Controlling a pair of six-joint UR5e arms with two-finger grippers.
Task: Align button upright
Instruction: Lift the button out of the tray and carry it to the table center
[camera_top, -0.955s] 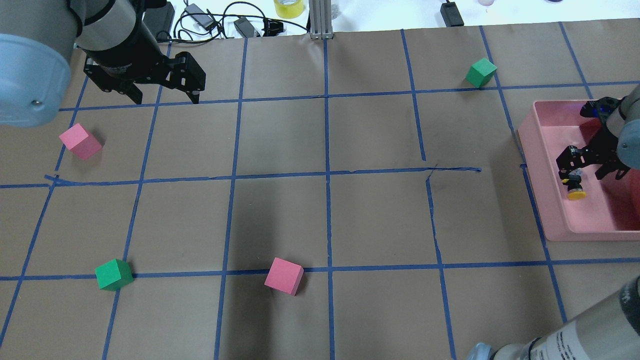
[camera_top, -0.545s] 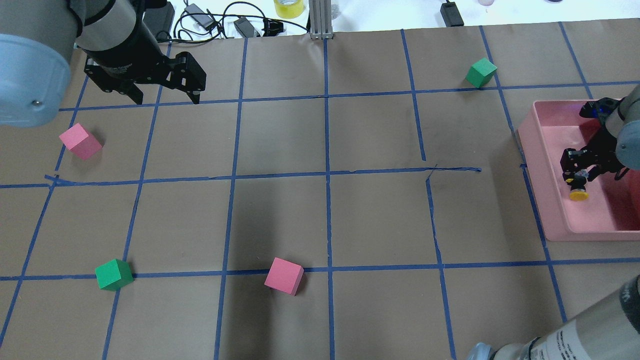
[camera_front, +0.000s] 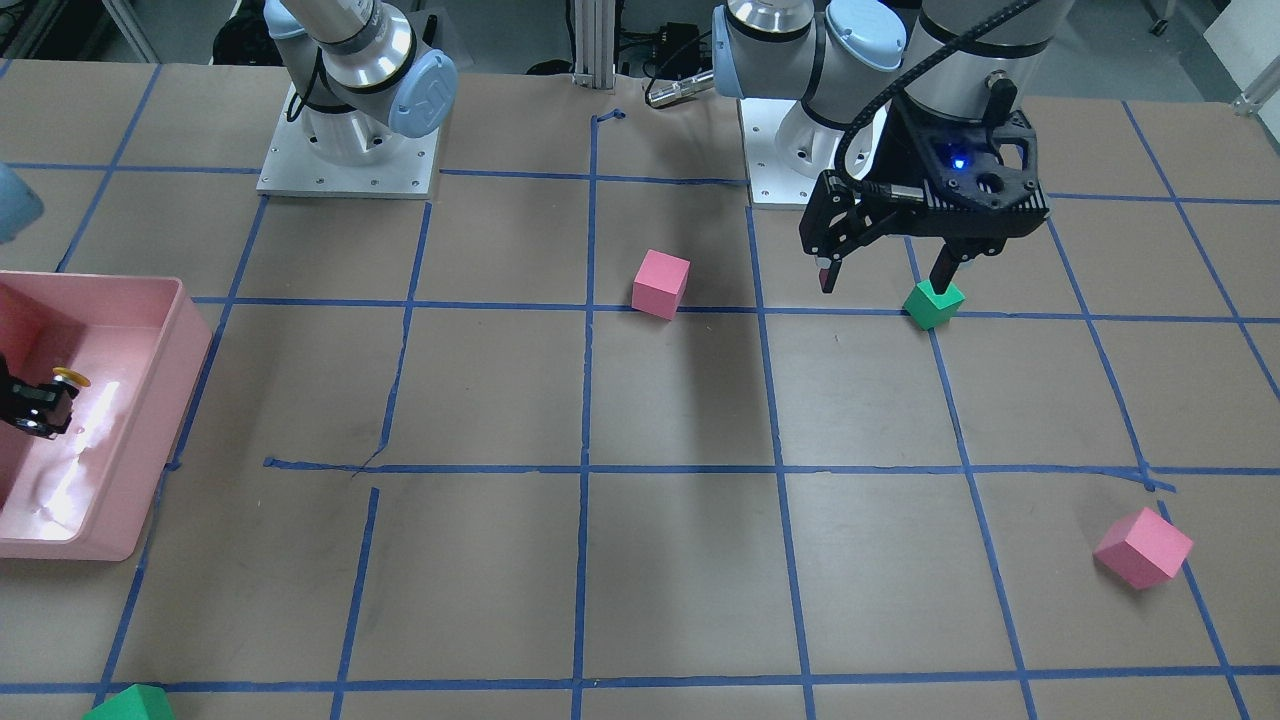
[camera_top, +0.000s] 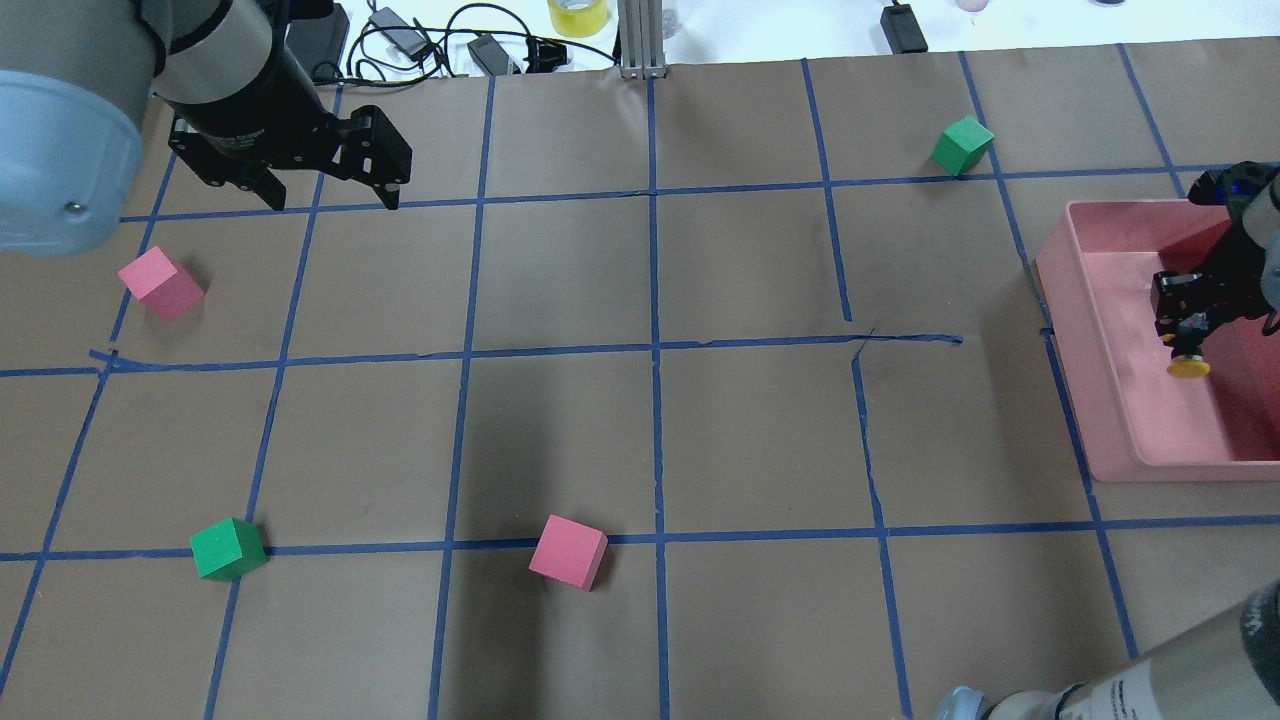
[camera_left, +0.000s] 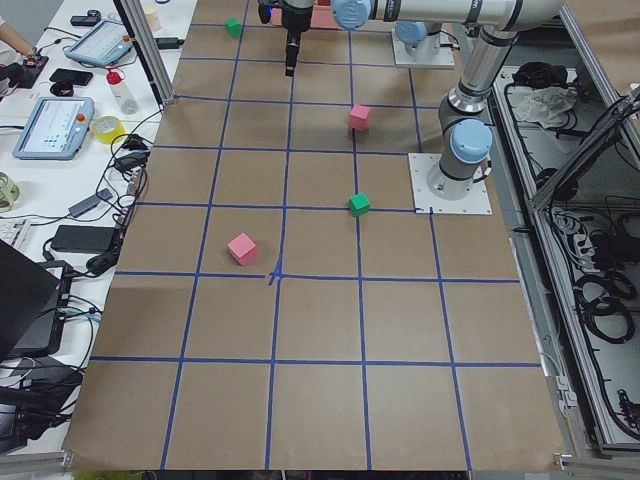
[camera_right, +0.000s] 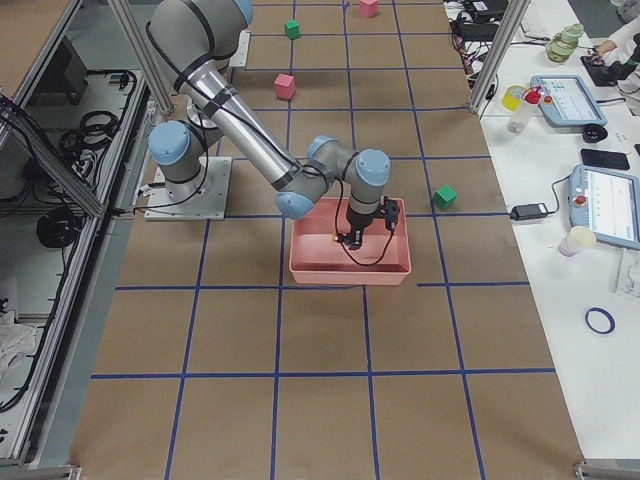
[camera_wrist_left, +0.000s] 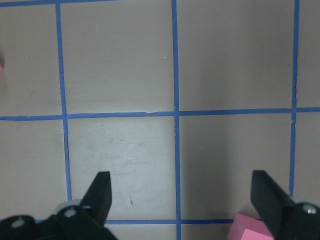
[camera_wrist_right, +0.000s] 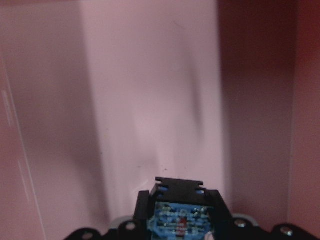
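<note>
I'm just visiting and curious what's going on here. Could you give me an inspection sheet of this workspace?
Surface: brown paper table with a blue tape grid; the tape is ragged near the middle.
Job's things: button, yellow cap showing, held inside the pink bin.
Clutter: two pink cubes, two green cubes, scattered apart.
Grippers: right gripper shut on the button; left gripper empty above the table, fingers spread open.
Cables: black cables and adapters beyond the far edge.
Surroundings: yellow tape roll; tablets on a side bench.
</note>
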